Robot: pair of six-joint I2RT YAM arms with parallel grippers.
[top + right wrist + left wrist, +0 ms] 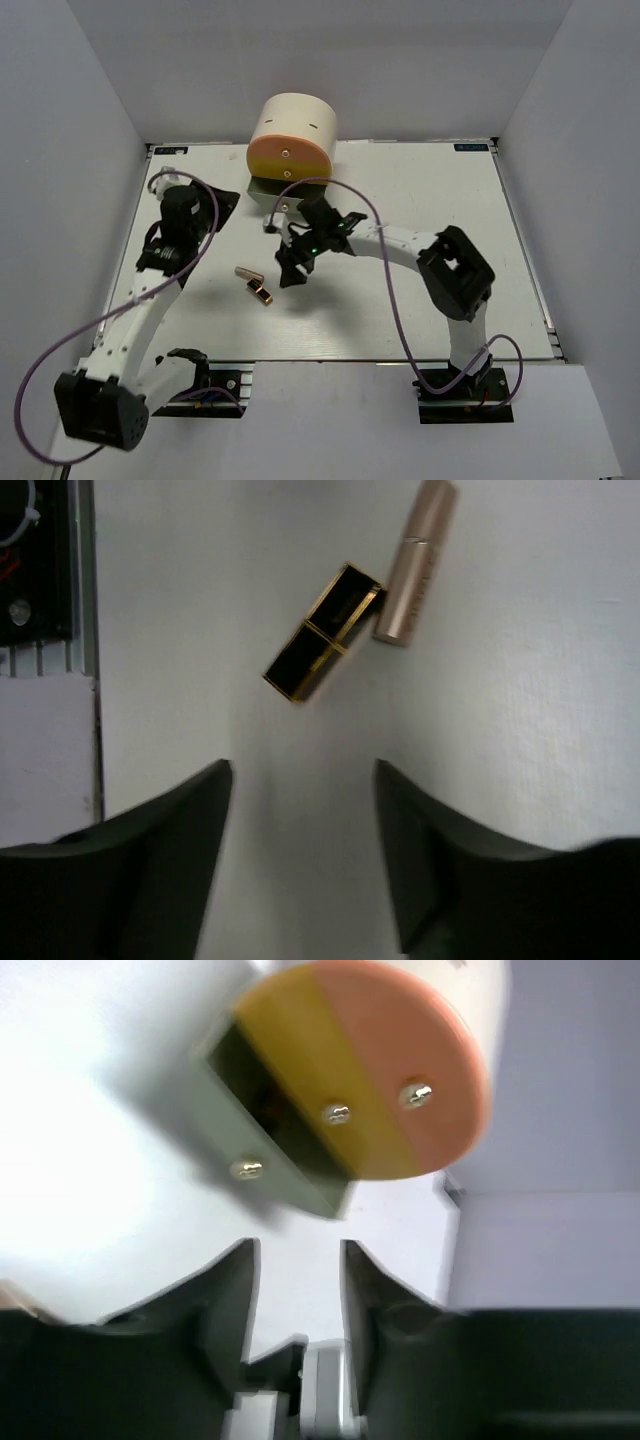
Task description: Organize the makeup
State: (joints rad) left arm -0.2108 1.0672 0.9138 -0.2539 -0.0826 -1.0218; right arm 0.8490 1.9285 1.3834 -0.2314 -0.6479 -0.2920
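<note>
Two lipsticks lie side by side on the white table left of centre: a rose-gold one [247,272] [416,562] and a gold-black one [262,293] [322,646]. My right gripper [290,268] [303,780] is open and empty, a short way right of them and pointing at them. My left gripper [222,203] [298,1250] is open and empty, just left of the box's pulled-out bottom drawer [288,190] [270,1160]. The brushes, the white tube and the green-capped bottle are out of view.
The cream half-round box [292,130] with orange and yellow drawer fronts [400,1080] stands at the back centre. Its lowest olive drawer sticks out toward the arms, its inside dark. Grey walls enclose the table. A black rail [40,560] runs along the near edge.
</note>
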